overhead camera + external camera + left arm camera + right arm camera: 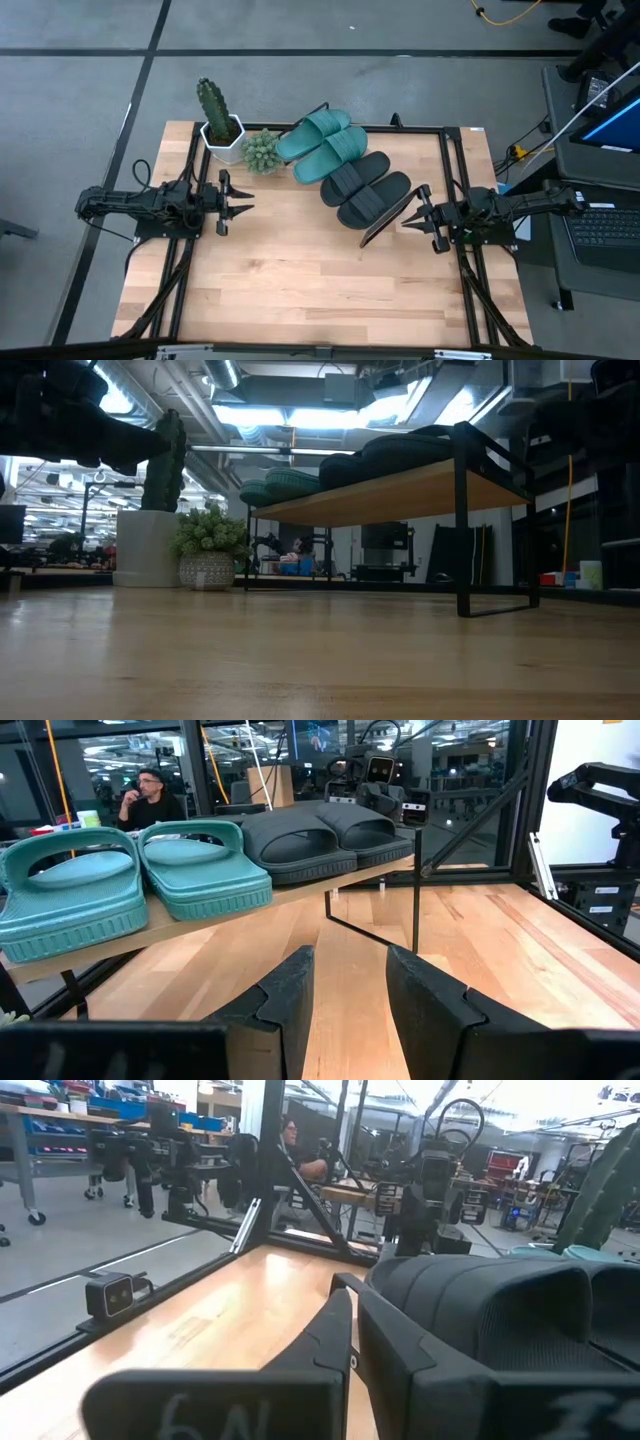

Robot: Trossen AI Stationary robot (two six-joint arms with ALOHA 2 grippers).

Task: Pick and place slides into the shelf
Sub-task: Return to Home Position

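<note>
nearest me, the light wooden table (300, 290) is stretching across the front. farther in, the left gripper (245, 208) is hanging over the table's left side. it is pointing toward the middle, with its 2 fingers (290, 990) spread apart and only air between them. opposite it, the right gripper (408, 215) is sitting just beside the shelf's near end. its fingers are pressed almost together, with a thin slit between them, and are gripping nothing.

beyond both, i am seeing the shelf (390, 493) slanting on its black frame and holding all 4 slides side by side. the 2 black slides (365, 187) are lying at the end nearer the right gripper, and the 2 green slides (330, 143) at the far end.

just past the green pair, a small plant (261, 150) is sitting in a patterned pot. a cactus (213, 102) is standing in a white pot (222, 137) beside it. behind the table, a person (150, 800) is sitting in the room.
</note>
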